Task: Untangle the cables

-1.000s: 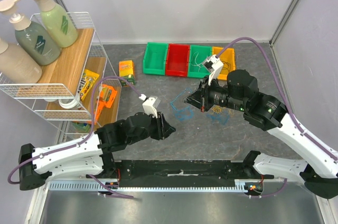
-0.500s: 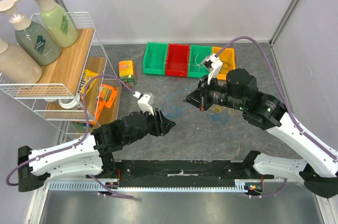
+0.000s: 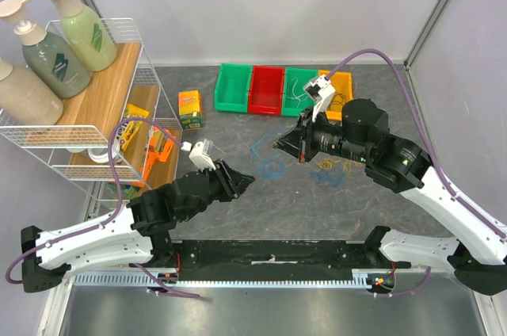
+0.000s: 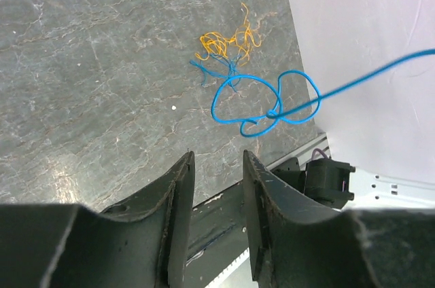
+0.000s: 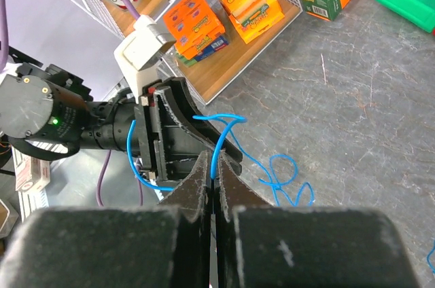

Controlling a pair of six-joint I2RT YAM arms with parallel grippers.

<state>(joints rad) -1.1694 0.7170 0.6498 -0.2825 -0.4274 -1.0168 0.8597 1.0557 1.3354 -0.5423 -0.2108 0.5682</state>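
Note:
My right gripper [image 3: 277, 144] is shut on a thin blue cable [image 3: 269, 166] and holds it above the table; in the right wrist view the gripper [image 5: 212, 160] pinches the blue cable [image 5: 216, 147] at its tips. The cable's loops [image 4: 272, 113] hang in the air in front of my left gripper [image 4: 216, 160], which is open with nothing between its fingers. That left gripper [image 3: 242, 180] sits just left of the cable. A yellow cable [image 4: 228, 42] and a darker blue one [image 4: 211, 67] lie tangled on the table [image 3: 238, 217], below the right arm [image 3: 325, 166].
Green, red, green and yellow bins [image 3: 267, 89] line the back of the table. An orange box [image 3: 190, 108] stands left of them. A wire rack [image 3: 103, 114] with bottles and snack boxes fills the left side. The right wall [image 4: 367, 16] is close to the cables.
My left arm has risen a little, still near the blue cable. My right gripper has hardly moved.

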